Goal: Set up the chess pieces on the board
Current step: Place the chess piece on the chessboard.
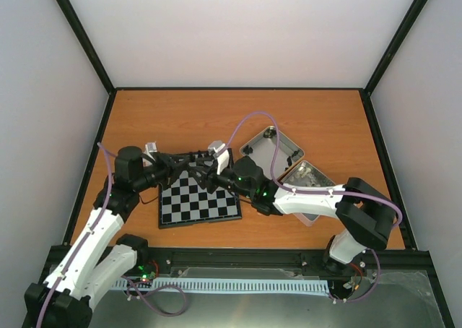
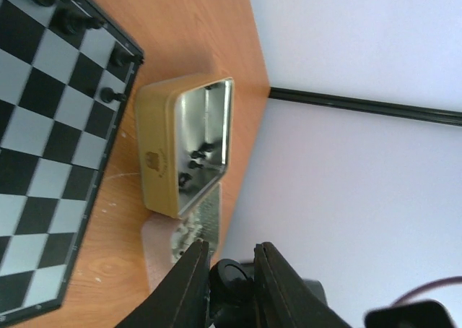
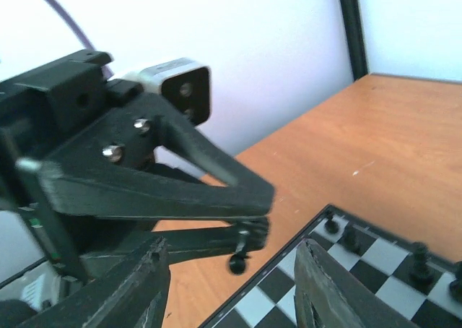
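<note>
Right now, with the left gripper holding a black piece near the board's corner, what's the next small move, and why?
Probably ease the left gripper over the board and down onto a free edge-row square. It pinches a black piece at its fingertips, raised near the board's corner; the right gripper stands open, clear of it. Other black pieces already stand along that edge.

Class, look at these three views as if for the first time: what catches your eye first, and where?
Over the far edge of the chessboard, in the middle of the top view, the left gripper pinches a tiny black chess piece right in front of the open right gripper. To the board's right lie two open silver tins: the farther tin, holding a few black pieces, and the nearer tin.
</note>
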You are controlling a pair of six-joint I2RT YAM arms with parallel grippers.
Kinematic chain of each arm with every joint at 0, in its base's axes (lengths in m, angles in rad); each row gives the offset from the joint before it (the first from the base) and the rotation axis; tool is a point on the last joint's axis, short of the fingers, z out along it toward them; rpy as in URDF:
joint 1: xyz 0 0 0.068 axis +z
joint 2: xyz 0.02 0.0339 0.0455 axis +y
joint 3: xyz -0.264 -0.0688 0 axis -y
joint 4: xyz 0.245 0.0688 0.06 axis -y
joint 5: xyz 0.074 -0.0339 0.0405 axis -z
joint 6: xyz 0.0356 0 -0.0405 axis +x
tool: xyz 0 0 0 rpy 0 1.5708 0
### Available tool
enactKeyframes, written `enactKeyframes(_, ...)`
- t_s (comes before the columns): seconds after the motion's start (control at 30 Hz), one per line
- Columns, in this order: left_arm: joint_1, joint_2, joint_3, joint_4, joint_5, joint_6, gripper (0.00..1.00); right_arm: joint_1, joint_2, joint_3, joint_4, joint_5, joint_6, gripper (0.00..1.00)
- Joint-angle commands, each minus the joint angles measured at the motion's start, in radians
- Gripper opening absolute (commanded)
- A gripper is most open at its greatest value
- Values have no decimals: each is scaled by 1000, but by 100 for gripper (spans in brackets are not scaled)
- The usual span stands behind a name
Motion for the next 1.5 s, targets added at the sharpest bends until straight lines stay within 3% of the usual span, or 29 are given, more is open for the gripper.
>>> enactKeyframes(0.0,6,-50,-4,73,47,-160,18,7,20,-9,111,82,-64,47)
enactKeyframes(0.23,6,-75,-34,133,74,-234,18,7,51,-12,187,7,-4,44)
enactKeyframes(0.43,6,-80,-36,153,77,-257,19,7,75,2,196,-36,39,33)
enactKeyframes(0.57,6,-77,-36,159,79,-261,18,7,89,-8,216,-34,67,30)
enactKeyframes(0.9,6,-84,-41,153,81,-260,19,7,77,1,204,1,93,8)
enactKeyframes(1.17,6,-97,-65,145,77,-256,20,6,37,-7,183,28,88,3)
enactKeyframes(1.23,6,-95,-63,135,73,-243,23,5,28,-9,177,26,87,3)
enactKeyframes(1.47,6,-84,1,-6,-66,-79,50,-2,-50,-1,-15,-12,101,3)
